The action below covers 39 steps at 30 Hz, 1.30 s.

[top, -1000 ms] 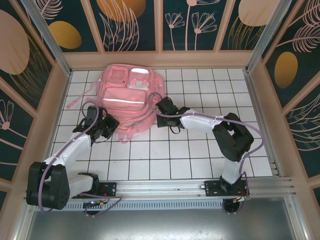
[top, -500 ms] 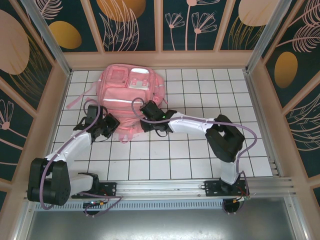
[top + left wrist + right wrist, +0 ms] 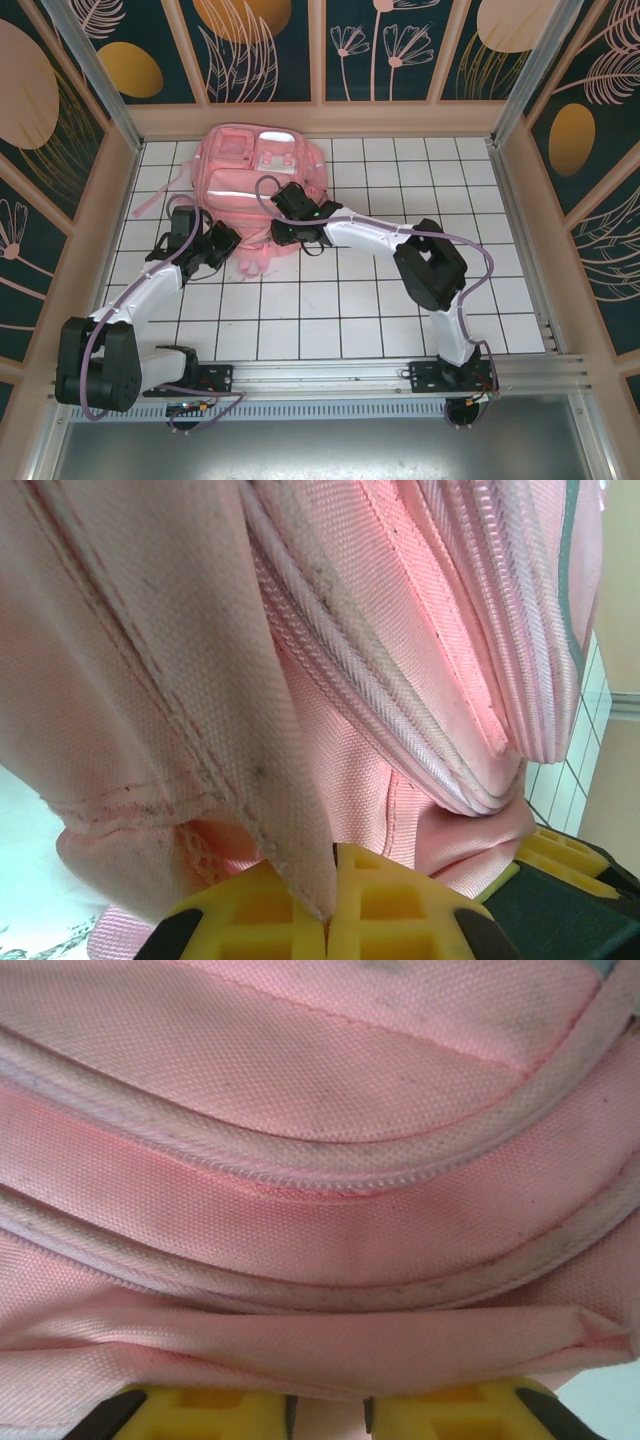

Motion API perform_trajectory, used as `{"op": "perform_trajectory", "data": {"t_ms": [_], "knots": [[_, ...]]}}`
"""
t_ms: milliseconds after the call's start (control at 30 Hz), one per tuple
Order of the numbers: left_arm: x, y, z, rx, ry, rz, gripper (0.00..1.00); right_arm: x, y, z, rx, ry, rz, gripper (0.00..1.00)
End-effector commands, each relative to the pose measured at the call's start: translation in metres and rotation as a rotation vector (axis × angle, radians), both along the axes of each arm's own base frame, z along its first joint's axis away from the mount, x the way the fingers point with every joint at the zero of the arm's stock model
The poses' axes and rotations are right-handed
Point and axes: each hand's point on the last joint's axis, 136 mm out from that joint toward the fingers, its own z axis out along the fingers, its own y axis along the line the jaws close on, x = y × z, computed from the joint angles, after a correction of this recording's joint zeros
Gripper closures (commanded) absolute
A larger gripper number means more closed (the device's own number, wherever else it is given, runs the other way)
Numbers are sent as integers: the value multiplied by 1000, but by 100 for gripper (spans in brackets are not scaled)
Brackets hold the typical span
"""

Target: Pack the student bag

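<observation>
Pink nylon pretty much everywhere lol. The student bag (image 3: 250, 175) lay flat on the white gridded table (image 3: 380, 300), up against the far edge and left of the middle. The left gripper (image 3: 228, 243) sat at the bag's near left corner, clamped tight on a stitched fold of it, with the yellow pads (image 3: 400, 900) meeting right on the seam. The right gripper (image 3: 283, 228) was at the bag's near edge, jaws a bit apart, pink fabric showing in the gap.
</observation>
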Motion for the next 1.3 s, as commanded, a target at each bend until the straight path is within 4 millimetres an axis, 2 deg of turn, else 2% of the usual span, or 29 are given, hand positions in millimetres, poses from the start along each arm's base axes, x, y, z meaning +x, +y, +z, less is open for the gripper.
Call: {"op": "perform_trajectory", "data": {"t_ms": [0, 133, 300, 500, 800, 900, 967, 1133, 1267], "knots": [[8, -37, 49, -138, -175, -126, 100, -15, 10, 27, 90, -14, 27, 62], [8, -46, 46, -150, -166, -123, 100, -41, 0, 31, 121, 19, 6, 62], [11, -47, 43, -146, -157, -123, 100, -63, 11, 25, 176, 75, 20, 64], [9, -47, 40, -142, -144, -121, 100, -67, 15, 9, 195, 128, -19, 64], [7, -46, 40, -143, -143, -115, 100, -58, 4, -16, 81, 145, -108, 66], [6, -45, 39, -141, -144, -112, 100, -54, -2, -22, 20, 132, -148, 78], [5, -45, 39, -141, -143, -112, 100, -55, -6, -21, 11, 118, -157, 92], [5, -45, 38, -139, -142, -111, 100, -58, -10, -12, 48, 106, -159, 100], [6, -44, 39, -132, -144, -111, 100, -59, -19, -8, 49, 96, -185, 100]]}}
